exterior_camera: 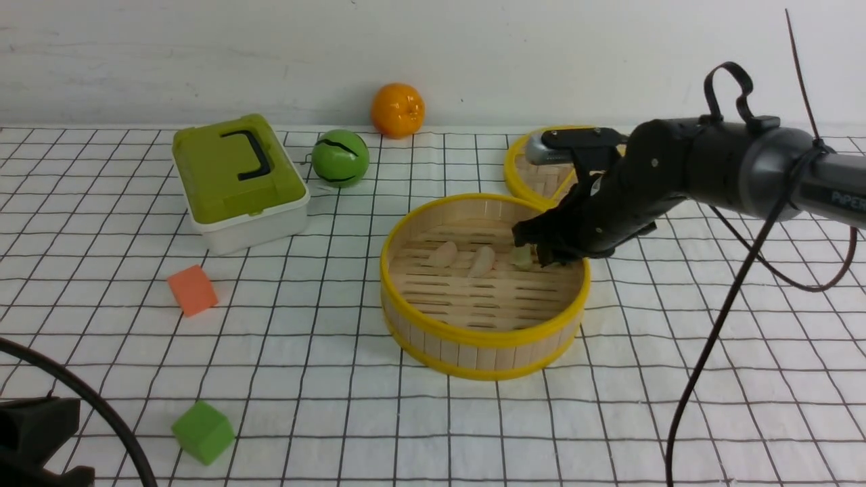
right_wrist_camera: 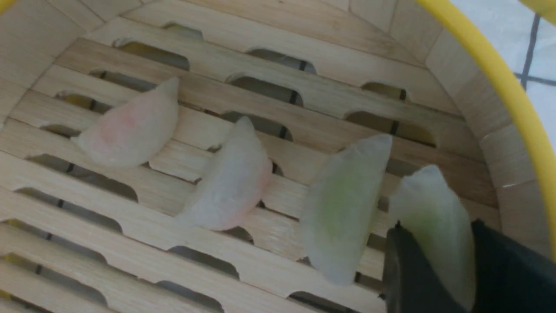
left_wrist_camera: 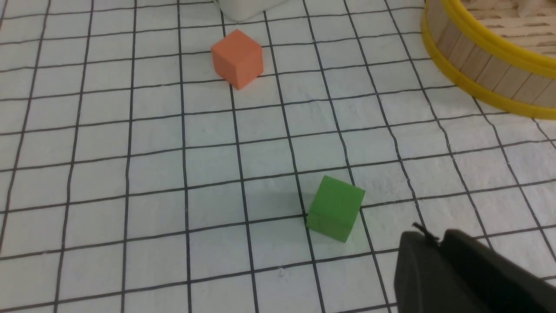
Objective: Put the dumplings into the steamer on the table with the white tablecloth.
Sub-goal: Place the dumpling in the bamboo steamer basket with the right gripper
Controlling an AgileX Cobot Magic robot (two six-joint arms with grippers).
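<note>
The bamboo steamer [exterior_camera: 484, 338] stands mid-table on the white grid tablecloth [exterior_camera: 325, 379]. Two pinkish dumplings [right_wrist_camera: 130, 126] [right_wrist_camera: 232, 178] and one yellow-green dumpling [right_wrist_camera: 343, 204] lie in a row on its slatted floor [right_wrist_camera: 87, 208]. My right gripper [right_wrist_camera: 436, 226] is down inside the steamer near its far right wall [right_wrist_camera: 491, 143], shut on the second yellow-green dumpling [right_wrist_camera: 434, 208], just above the floor. In the front view the right gripper [exterior_camera: 541, 251] hides that dumpling. My left gripper [left_wrist_camera: 434, 237] is shut and empty, high over the cloth at the front left.
A green cube [left_wrist_camera: 335, 208] lies beside the left gripper and an orange cube [left_wrist_camera: 238, 58] farther off. A green lidded box [exterior_camera: 237, 179], a green ball [exterior_camera: 340, 158] and an orange [exterior_camera: 397, 109] stand at the back. The flat steamer lid [exterior_camera: 534, 169] lies behind the steamer.
</note>
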